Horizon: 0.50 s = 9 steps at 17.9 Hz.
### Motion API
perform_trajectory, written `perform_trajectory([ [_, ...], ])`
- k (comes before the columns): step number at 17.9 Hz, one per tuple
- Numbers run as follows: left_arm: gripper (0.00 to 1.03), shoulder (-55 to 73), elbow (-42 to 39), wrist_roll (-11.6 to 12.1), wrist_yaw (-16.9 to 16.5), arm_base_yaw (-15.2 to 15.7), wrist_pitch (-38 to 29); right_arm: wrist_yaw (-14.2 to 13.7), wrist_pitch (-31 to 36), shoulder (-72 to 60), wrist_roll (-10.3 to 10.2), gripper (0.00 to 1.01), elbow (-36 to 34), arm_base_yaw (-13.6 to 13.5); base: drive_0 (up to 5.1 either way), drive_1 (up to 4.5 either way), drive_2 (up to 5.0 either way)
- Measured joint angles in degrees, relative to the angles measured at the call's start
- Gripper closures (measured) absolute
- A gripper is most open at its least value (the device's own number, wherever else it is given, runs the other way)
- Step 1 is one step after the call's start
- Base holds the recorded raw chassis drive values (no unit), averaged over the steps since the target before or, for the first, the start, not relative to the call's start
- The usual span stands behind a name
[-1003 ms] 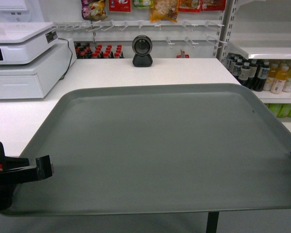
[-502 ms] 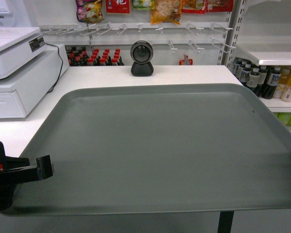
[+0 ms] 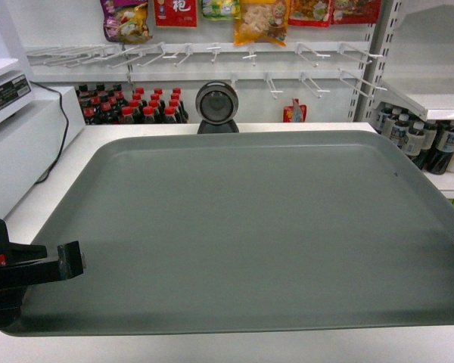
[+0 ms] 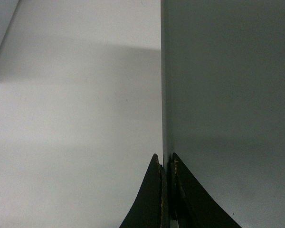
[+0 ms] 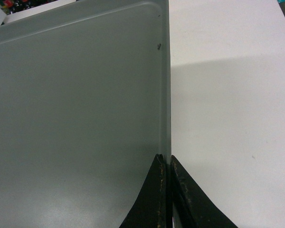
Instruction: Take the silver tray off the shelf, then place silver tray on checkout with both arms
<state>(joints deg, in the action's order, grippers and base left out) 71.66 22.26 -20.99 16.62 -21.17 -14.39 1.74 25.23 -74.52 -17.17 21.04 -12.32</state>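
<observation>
One silver tray [image 3: 250, 227], long axis left-right.

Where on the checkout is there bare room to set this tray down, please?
Bare white checkout shows between the cash register and the silver tray, and right of the tray toward the shelf. The far edge is mostly bare: only the scanner stands centred there. Each hand, left and right, clamps a tray rim.

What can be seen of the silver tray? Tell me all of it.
The silver tray is a large, flat, matte grey-green rectangle with rounded corners, a low raised rim and a tiny dark speck near one corner. It is empty, roughly level, over the white checkout. The left hand and right hand pinch its opposite side rims.
</observation>
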Motion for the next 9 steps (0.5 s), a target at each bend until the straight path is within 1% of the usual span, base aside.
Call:
perform_trajectory([
  [3, 1.0, 0.0, 0.0, 0.0, 0.0, 0.0, 0.1, 0.0, 0.0, 0.0, 0.0, 0.98, 0.0, 0.0, -0.1, 4.26, -4.4],
  [9, 1.0, 0.1, 0.1, 0.0, 0.0, 0.0, 0.0, 0.0, 0.1, 0.0, 0.0, 0.98, 0.2, 0.0, 0.0, 0.0, 0.0],
])
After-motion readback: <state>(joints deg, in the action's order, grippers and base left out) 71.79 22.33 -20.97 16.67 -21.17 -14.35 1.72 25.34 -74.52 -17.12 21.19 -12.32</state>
